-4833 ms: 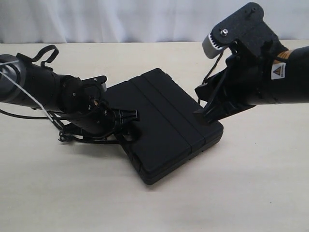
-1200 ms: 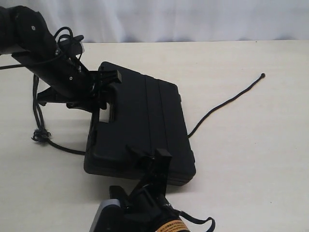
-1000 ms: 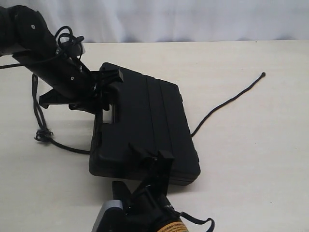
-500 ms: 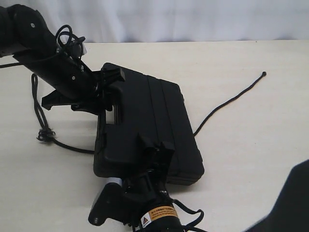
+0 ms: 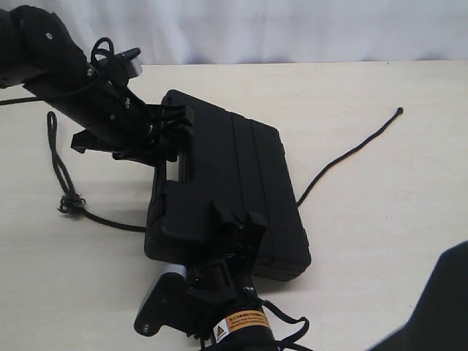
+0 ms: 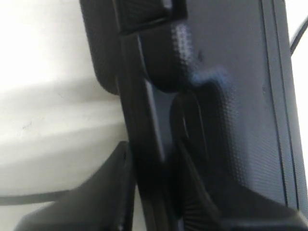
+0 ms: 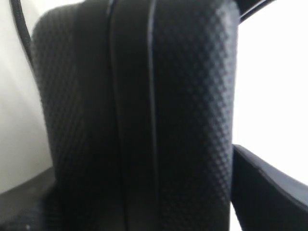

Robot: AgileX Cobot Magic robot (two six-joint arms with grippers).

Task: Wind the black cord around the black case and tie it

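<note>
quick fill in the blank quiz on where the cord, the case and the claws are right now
1. The left claw grips the black case by its ____.
2. The black cord runs ____ the case and comes out on both sides.
3. The cord's knot lies on the table on the ____ claw's side.
Missing words: handle; under; left.

Just a plain cream tabletop (image 5: 380, 241), evenly lit, and a white curtain (image 5: 292, 29) hanging right behind the tabletop's far edge.
</note>
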